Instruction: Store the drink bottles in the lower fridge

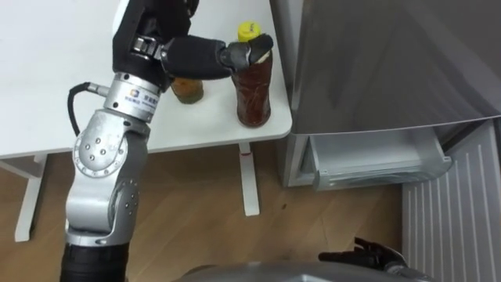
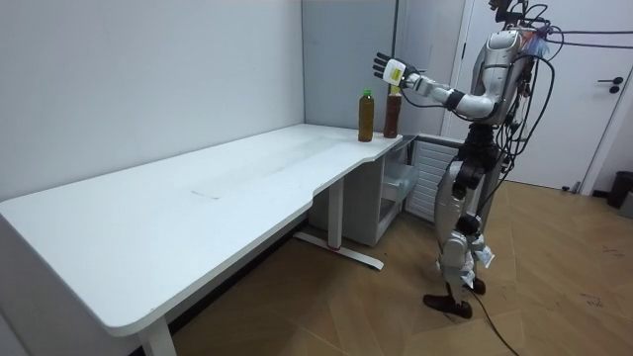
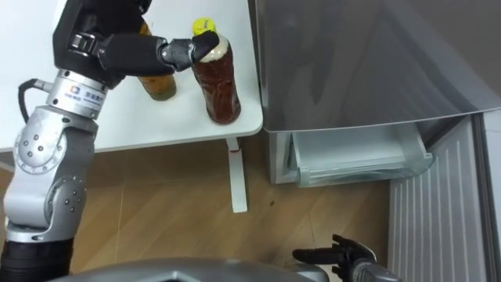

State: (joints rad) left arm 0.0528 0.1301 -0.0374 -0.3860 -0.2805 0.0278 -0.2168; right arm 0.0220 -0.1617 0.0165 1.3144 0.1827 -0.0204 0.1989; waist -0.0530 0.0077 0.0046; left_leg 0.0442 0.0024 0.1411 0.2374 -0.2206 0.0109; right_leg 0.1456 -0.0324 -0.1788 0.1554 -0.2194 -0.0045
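Two drink bottles stand at the white table's (image 1: 47, 94) corner beside the fridge. The dark red-brown one (image 1: 254, 94) has a yellow cap; the amber one (image 1: 188, 88) to its left is partly hidden behind my left hand (image 1: 196, 55). That hand reaches in just above cap height, fingers spread and straight in the room view, with the thumb above the red-brown bottle, not touching it. My right hand (image 1: 368, 254) hangs low at the bottom edge, fingers relaxed and holding nothing. The room view shows me standing at the table's end, left arm stretched to the bottles (image 2: 393, 114).
The grey fridge (image 1: 376, 63) stands right of the table. Its lower compartment is open, showing a pale shelf tray (image 1: 376, 160) and a ribbed white panel (image 1: 454, 211) at the right. A white table leg (image 1: 249, 180) stands on the wooden floor near the fridge.
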